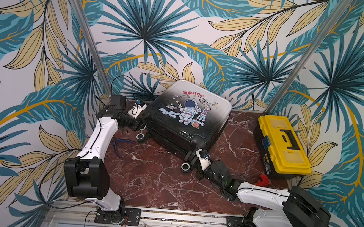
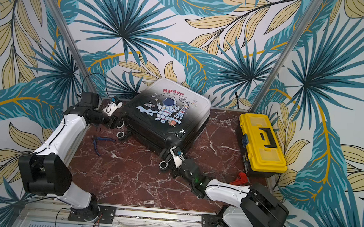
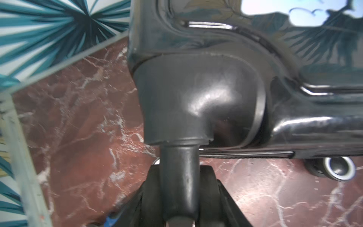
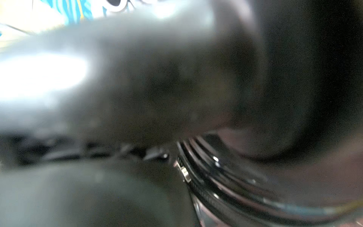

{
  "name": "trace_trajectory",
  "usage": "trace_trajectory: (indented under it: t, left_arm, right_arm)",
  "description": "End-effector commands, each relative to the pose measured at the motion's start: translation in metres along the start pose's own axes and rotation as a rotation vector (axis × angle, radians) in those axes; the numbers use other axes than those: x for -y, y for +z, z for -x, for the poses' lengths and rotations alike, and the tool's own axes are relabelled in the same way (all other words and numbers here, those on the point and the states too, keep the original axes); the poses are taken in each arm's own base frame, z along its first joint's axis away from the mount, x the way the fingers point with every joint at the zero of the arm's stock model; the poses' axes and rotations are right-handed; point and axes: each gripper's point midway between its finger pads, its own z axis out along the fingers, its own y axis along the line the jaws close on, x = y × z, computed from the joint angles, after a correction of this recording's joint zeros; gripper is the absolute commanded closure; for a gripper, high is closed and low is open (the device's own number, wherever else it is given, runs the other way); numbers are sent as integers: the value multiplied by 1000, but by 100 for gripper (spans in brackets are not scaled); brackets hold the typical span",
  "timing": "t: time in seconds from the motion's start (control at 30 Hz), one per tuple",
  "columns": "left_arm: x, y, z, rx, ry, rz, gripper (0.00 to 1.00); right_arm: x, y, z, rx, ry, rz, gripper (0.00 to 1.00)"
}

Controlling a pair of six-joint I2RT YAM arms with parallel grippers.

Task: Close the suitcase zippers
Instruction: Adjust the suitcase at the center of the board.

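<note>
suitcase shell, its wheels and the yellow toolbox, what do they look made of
suitcase: likely hard moulded plastic, glossy; in the left wrist view it mirrors the wallpaper and shows sharp highlights.
wheel: matte black, probably plastic or rubber, with a pale rim; which one is unclear.
yellow toolbox: moulded plastic by its look, smooth satin yellow lid over a black base.

The right wrist view, perhaps too close to the suitcase (image 1: 170, 128), is mostly dark blur, and pulls on the zippers (image 3: 245, 155) are too small to tell.
</note>
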Motion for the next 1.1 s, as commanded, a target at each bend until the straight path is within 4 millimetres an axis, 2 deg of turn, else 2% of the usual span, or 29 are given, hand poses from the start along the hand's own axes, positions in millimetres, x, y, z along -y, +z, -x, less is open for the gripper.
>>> trace_trajectory:
  t: [0.0,0.07,0.1,0.3,0.47,0.63,0.83,1.07]
  left_arm:
    - [64,-20,7,64,-16,-212,61]
    - [81,-22,2,59,-28,-250,61]
    - [88,-22,0,58,-33,-269,61]
    - [125,-24,-8,39,-56,-355,61]
    - [157,-32,-4,44,-60,-455,61]
    - [176,-38,1,39,-88,-522,61]
    - [177,-42,13,54,-111,-530,61]
    - [184,-41,19,64,-130,-585,61]
  right_arm:
    - [16,-9,39,187,98,-47,100]
    - [18,-16,40,200,106,-55,100]
    - [32,-20,42,217,123,-91,100]
    - [55,-53,44,322,187,-133,100]
    - [62,-68,44,370,202,-154,100]
    - [58,-81,60,436,120,-144,100]
    - [35,-77,69,430,-121,-64,100]
    - [27,-50,33,271,-272,-20,100]
